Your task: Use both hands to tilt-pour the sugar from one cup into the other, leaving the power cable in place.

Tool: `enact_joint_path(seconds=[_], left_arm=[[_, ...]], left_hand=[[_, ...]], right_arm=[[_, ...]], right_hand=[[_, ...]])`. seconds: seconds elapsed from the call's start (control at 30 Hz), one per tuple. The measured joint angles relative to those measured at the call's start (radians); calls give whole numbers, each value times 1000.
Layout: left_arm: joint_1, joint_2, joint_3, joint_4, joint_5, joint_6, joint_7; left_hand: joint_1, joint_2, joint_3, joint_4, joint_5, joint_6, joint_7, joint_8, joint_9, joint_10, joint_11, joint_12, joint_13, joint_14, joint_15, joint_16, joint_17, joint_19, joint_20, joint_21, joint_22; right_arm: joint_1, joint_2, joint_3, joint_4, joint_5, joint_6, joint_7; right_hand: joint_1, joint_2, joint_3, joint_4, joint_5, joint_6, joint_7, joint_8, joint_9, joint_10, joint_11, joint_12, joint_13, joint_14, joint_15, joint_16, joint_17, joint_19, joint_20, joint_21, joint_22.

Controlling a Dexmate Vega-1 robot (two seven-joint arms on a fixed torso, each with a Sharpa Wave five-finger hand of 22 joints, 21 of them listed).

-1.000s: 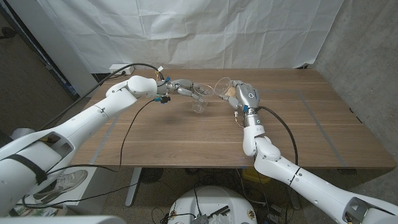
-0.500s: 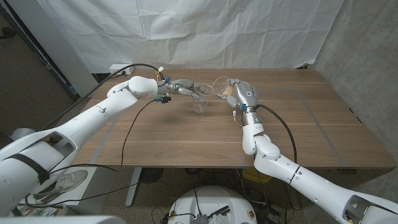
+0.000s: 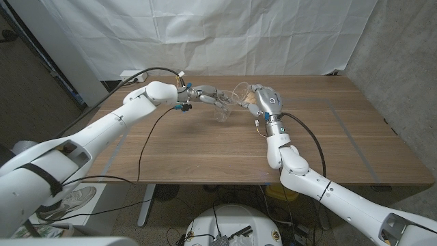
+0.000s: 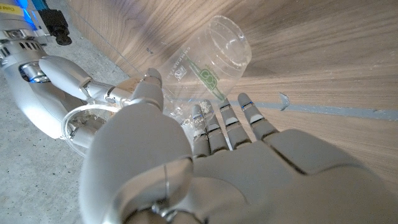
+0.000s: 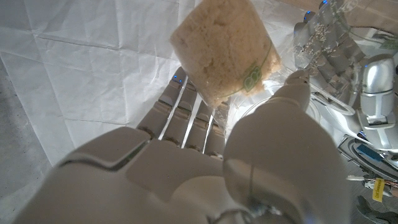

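Head view, upper middle of frame: both hands meet over the wooden desk [image 3: 205,147]. Right hand [image 3: 265,100] holds a clear plastic cup packed with brownish sugar [image 5: 225,51], fingers [image 5: 180,115] wrapped around its side; the cup is tipped with its mouth toward the other hand, presumably to start the sugar sliding. The sugar sits as a compact block at the cup's closed end in the right wrist view; a few grains have already left. Left hand [image 3: 208,96] holds a clear plastic cup with a few grains in it and a green logo [image 4: 211,59], fingers [image 4: 227,118] along its wall and thumb on the near side, angled so the receiving mouth faces the donor rim. Whether the rims touch, cannot tell. Black arm cable [image 3: 147,74] arcs at upper left near the desk's far edge, running to the left wrist. Judgement: pour is at its onset; more tilt is needed.
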Motion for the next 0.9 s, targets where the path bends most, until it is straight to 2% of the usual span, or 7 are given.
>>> enact_joint_path(seconds=[0.03, 0.17, 0.27, 0.5, 0.53, 0.9], left_arm=[[-18, -14, 14, 13, 1, 0, -2], [-18, -14, 14, 13, 8, 0, -11], [-32, -23, 27, 22, 10, 0, -17], [-36, -29, 32, 27, 11, -18, -32], [-36, -29, 32, 27, 10, -22, -34], [-17, -10, 22, 6, 0, -38, -43]], left_hand=[[0, 0, 0, 0, 0, 0, 0, 0, 0, 0, 0, 0, 0, 0, 0, 0, 0, 0, 0, 0, 0], [0, 0, 0, 0, 0, 0, 0, 0, 0, 3, -2, 0, 0, 0, 0, 0, 0, 0, 0, 0, 0], [0, 0, 0, 0, 0, 0, 0, -2, 1, 3, -2, 0, 0, 0, 0, 0, 0, 0, 0, 0, 0], [0, 0, 0, 0, 0, -2, 2, -8, 1, 4, -1, 0, 1, 0, 0, 0, 0, 0, 0, 7, 0], [0, 0, 0, 0, 0, -3, 2, -8, 0, 3, -1, 0, 3, 0, 0, 0, 0, 0, 0, 7, 0], [0, 0, 4, -4, -1, -5, 1, -8, 0, 3, -4, 0, 5, 0, 0, 0, 3, 0, 0, 7, 0]], right_arm=[[0, -1, -1, -2, -20, -5, 17], [4, -4, -5, -6, -20, -5, 17], [9, -7, -10, -11, -56, -21, 53], [13, -9, -12, -16, -56, -21, 53], [14, -9, -11, -17, -78, -33, 81], [23, -8, -9, -14, -88, -37, 105]], right_hand=[[0, 0, 0, 0, 0, 0, 0, 0, 0, 0, 0, 0, 0, 2, 2, -1, 0, 0, 0, 0, 0], [0, 0, -4, 4, -3, 0, 0, 0, 0, 0, 0, 0, 0, 2, 2, -1, 5, 0, 0, 0, 0], [0, 0, -4, 4, -3, 0, 0, 0, -1, 0, 0, 0, -1, 2, 2, -5, 5, 0, 0, 0, 0], [0, 0, -4, 4, -4, -6, -6, -1, -1, -4, -3, 0, -1, 1, 2, -12, 9, 0, 0, 0, -5], [-3, -3, -4, 4, -4, -6, -6, -1, -1, -4, -3, 0, -1, 1, 2, -15, 9, 0, 0, 0, -5], [-12, -12, -9, 9, -4, -6, -6, -2, -1, -4, -3, -1, -2, 1, 2, -19, 14, 0, 0, 7, -5]])
